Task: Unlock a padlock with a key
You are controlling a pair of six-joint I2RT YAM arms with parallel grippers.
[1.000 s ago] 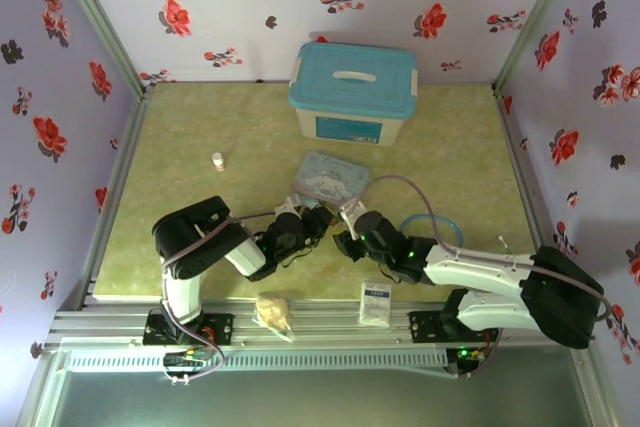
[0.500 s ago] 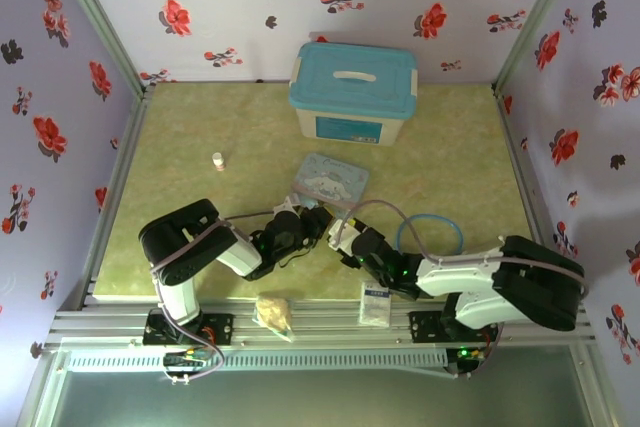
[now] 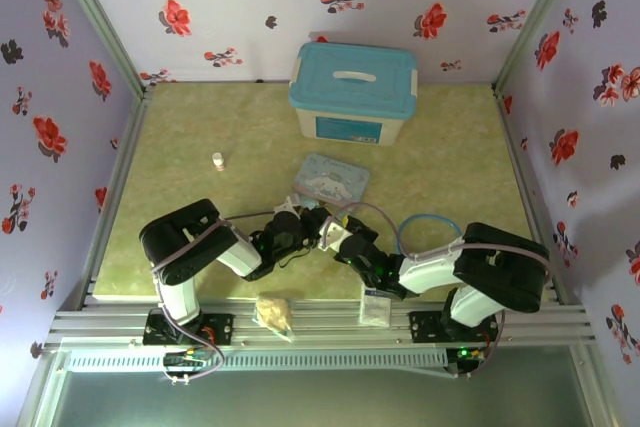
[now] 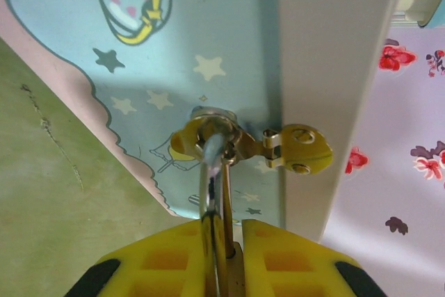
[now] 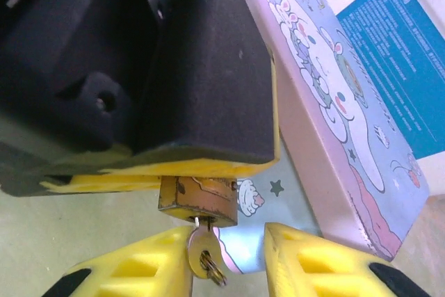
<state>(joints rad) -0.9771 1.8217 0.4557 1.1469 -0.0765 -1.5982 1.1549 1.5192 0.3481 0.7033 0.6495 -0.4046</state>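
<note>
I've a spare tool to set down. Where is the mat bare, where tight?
Bare: far-left corner between white bottle and blue-lidded box; right strip from box to blue ring. Tight: near middle by the tin, where left pincer and right pincer meet.

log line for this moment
left jaws: shut on padlock | right jaws: open, flanking key | key: in padlock

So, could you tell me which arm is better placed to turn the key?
The right gripper: its open jaws flank the key seated in the padlock, which the left gripper clamps.
</note>
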